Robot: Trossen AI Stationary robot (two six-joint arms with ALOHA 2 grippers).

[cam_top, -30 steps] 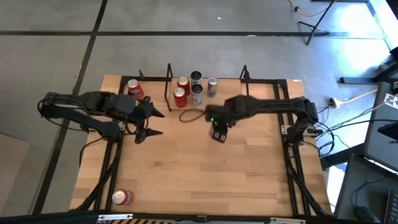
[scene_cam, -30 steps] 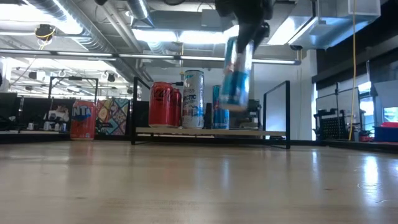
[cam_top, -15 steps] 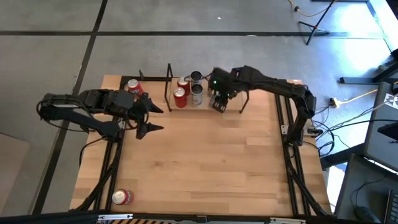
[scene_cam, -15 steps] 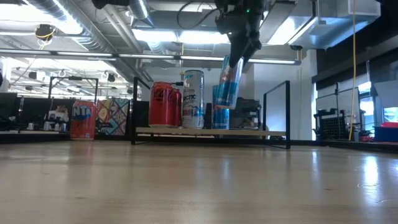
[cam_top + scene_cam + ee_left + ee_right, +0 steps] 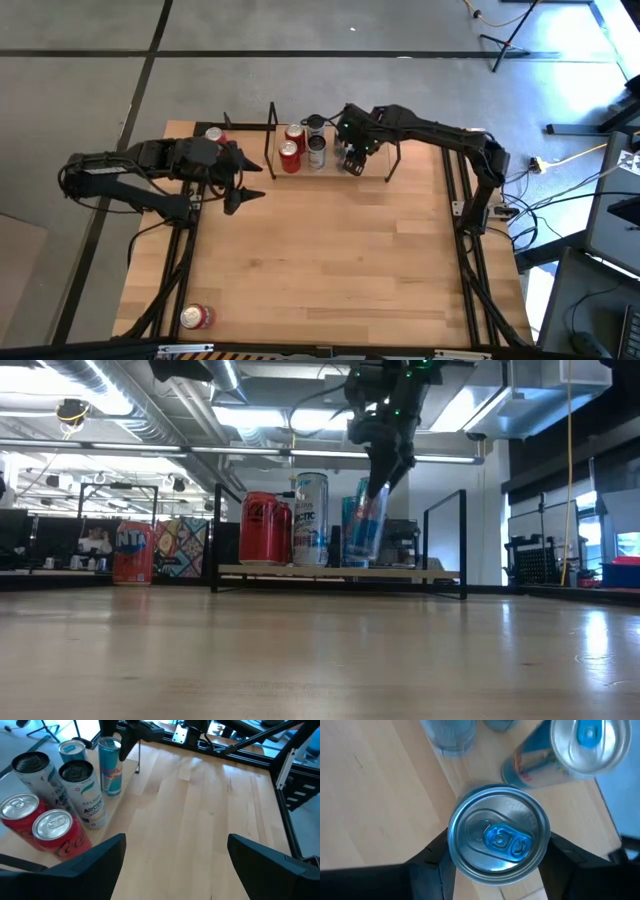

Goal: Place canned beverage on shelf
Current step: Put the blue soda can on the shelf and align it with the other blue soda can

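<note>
Two arms show from above: the right gripper (image 5: 352, 160) clasps a blue can (image 5: 353, 166) over the shelf (image 5: 372, 172), beside other cans (image 5: 303, 147); the left gripper (image 5: 238, 183) waits spread wide. Low view: the blue can hangs tilted at the shelf board. Right wrist: fingers (image 5: 427, 862) flank its top.

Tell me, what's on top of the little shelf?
On the shelf stand two red cans, two pale tall cans and blue cans. The right gripper holds one blue can there. Whether its bottom touches the board can't be seen.
</note>
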